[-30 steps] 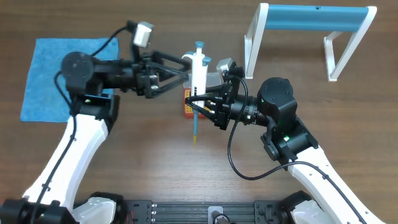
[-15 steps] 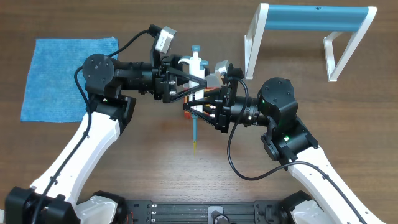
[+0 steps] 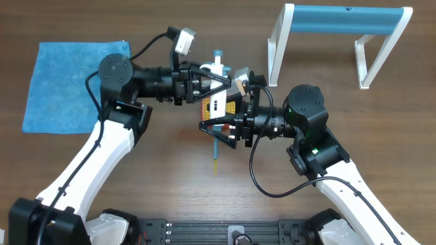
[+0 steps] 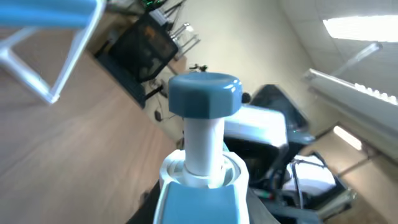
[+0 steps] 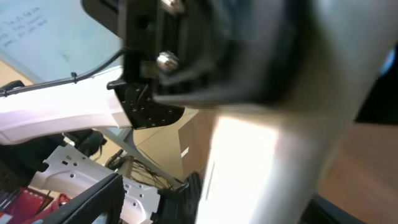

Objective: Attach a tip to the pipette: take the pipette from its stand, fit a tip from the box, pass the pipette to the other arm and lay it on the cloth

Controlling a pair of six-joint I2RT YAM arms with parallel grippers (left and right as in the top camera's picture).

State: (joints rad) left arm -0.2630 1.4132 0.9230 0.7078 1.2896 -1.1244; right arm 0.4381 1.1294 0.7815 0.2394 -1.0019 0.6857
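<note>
1. Table (image 3: 157,197): a wooden surface that carries the tip box (image 3: 233,107) near its middle.
2. Stand (image 3: 344,19): a white frame with a blue top bar, well apart from the tip box, on the right arm's side and farther from the arm bases.
3. Cloth (image 3: 61,82): blue, lying flat, well apart from the tip box on the left arm's side.
4. Left claw (image 3: 221,80): positioned above the tip box, at the upper part of the pipette (image 3: 216,102). This claw is clamped on the pipette.
5. Right claw (image 3: 219,129): just beside the tip box on the side nearer the arm bases, open around the lower shaft of the pipette.
6. Pipette: a white body with a blue plunger button (image 4: 205,93), held over the tip box, clear of the stand and the cloth.
7. Tip (image 3: 215,158): yellowish, fitted to the pipette's lower end, pointing away from the tip box toward the arm bases.
</note>
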